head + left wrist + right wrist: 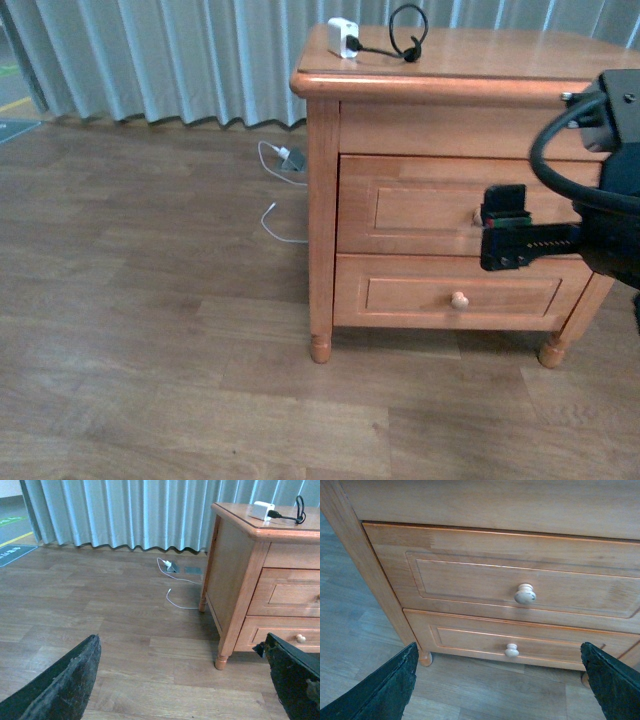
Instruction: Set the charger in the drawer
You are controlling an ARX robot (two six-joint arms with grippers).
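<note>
Charger (343,38) looks light, stiff cube w/ floppy cable (grab the cube imo); left gripper (181,640), right gripper (503,232) both wide, empty.

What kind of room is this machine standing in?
Probably a bedroom, or a mock-up of one. A wooden nightstand stands before floor-length grey curtains on wood-look flooring, and a small white charger with a black cable lies on top of the nightstand.
</note>
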